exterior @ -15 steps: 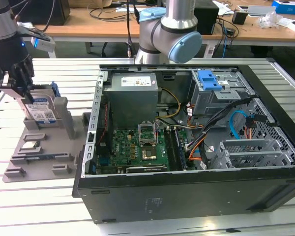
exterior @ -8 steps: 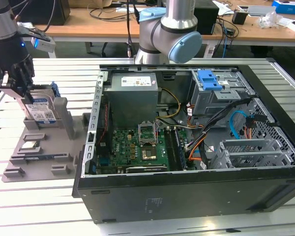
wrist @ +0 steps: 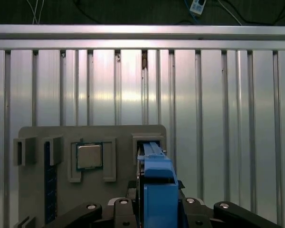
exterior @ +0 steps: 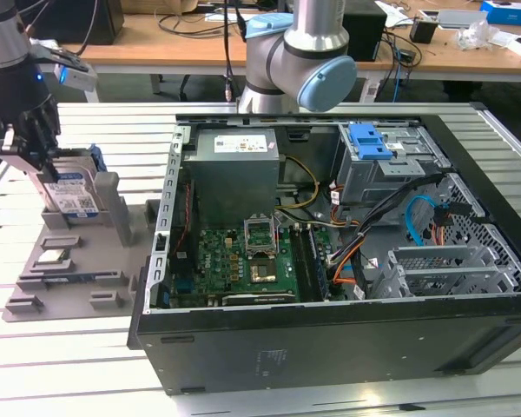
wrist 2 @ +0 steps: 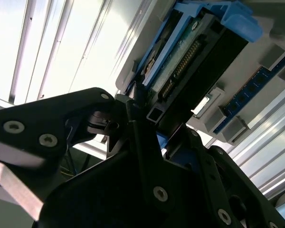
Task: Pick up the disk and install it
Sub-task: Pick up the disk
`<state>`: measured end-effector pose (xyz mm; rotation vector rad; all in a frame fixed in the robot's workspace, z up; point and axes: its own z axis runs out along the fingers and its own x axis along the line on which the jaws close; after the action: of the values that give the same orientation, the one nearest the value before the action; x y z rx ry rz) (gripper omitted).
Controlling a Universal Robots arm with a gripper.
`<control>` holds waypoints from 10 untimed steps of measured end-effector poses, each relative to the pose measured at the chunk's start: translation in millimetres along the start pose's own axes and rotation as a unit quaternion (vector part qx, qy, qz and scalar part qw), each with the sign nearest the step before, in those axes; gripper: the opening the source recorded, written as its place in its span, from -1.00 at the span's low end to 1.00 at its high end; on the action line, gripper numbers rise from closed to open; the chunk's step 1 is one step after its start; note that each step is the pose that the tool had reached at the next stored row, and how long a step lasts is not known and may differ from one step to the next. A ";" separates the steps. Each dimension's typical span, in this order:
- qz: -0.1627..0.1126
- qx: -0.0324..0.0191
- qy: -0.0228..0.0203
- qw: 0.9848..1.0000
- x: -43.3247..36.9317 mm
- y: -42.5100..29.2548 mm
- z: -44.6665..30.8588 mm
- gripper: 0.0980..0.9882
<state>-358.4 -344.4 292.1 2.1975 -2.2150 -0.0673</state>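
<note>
Gripper (exterior: 42, 169) is clamping the disk (exterior: 74, 196), which is standing upright in grey tray's (exterior: 87, 265) slot on counter (exterior: 69, 369).

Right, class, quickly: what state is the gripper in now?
Gripper: closed on the flat silver metal disk in its bright blue plastic bracket, which stands upright in the grey plastic holder.

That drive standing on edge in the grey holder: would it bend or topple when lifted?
Probably stiff: the disk looks like a solid metal slab, so it shouldn't flop. That also makes it likely heavy for its size. It stands on its thin edge in the grey holder, so it would probably tip if freed from the slot.
</note>
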 end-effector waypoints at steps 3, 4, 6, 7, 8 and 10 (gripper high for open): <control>0.000 0.000 0.000 1.000 -0.2 0.3 -6.9 -0.39; 0.000 0.000 0.000 1.000 -0.4 0.5 -11.0 -0.39; 0.000 0.000 0.000 1.000 -0.6 0.7 -14.3 -0.39; 0.000 0.000 0.000 1.000 -0.6 0.7 -15.7 -0.39; 0.000 0.000 0.000 1.000 -0.7 0.8 -17.4 -0.39; 0.000 0.000 0.000 1.000 -0.8 1.0 -21.2 -0.39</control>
<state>-358.4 -344.0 313.2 2.1975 -2.2150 -0.0671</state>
